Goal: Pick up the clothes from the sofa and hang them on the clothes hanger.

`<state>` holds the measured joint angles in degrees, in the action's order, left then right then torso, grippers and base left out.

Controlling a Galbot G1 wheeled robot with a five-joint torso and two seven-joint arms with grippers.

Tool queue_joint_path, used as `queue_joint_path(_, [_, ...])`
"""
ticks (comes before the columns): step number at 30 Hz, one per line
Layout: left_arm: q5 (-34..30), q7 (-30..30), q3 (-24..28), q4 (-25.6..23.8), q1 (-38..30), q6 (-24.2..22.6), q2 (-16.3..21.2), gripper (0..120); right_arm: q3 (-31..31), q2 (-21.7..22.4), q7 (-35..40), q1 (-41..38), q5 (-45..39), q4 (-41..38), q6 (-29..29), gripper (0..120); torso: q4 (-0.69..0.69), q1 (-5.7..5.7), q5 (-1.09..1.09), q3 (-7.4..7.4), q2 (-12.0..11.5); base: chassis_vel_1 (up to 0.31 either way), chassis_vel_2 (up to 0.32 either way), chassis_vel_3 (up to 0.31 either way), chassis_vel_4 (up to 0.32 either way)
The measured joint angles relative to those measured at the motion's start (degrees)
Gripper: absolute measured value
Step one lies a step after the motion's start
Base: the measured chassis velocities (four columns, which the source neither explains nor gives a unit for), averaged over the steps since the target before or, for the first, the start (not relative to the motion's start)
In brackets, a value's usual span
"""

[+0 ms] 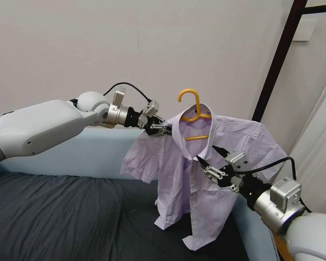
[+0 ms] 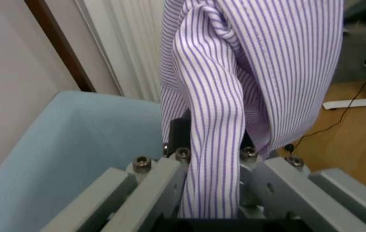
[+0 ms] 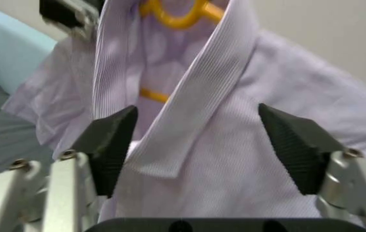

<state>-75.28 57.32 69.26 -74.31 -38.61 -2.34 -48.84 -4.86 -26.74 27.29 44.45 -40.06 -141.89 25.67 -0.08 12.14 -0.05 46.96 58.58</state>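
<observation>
Right gripper [image 3: 197, 114], fingers spread, faces shirt [image 3: 254, 159] on hanger [image 3: 176, 20].

The shirt [image 1: 206, 179] covers most of the hanger [image 1: 198, 137], so its two ends are hidden and just the hook and a bit of bar peek out at the collar. The tips of the left claw [image 1: 162, 130] are tucked in a fold of the shirt, and in the left wrist view that fold hides the space between them. The pole [image 1: 274, 65] is cut off at the top edge, the sofa [image 1: 54, 217] at the left and bottom edges, and the right wrist view cuts off the hook's top.
</observation>
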Motion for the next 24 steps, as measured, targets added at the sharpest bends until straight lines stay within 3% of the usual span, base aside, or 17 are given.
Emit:
queue_joint_path(6, [-0.4,-0.3,0.0,-0.6,0.3,0.0,0.1,2,2.1,-0.5,-0.4,-0.3,0.8,1.2,0.1,98,0.00,0.00,0.00,0.00,0.0,0.000,0.000,0.000,0.000])
queue_joint_path(19, [-0.7,-0.5,-0.3,0.0,0.2,0.1,-0.1,2,2.3,-1.2,-0.8,1.6,-3.2,0.7,-0.6,100,0.01,0.00,0.00,0.00,0.0,0.000,0.000,0.000,0.000])
queue_joint_path(24, [-0.6,-0.6,-1.5,0.5,0.9,0.2,0.0,2,0.9,0.0,-0.9,3.9,-8.5,-1.3,-1.1,100,0.00,0.00,0.00,0.00,0.0,0.000,0.000,0.000,0.000])
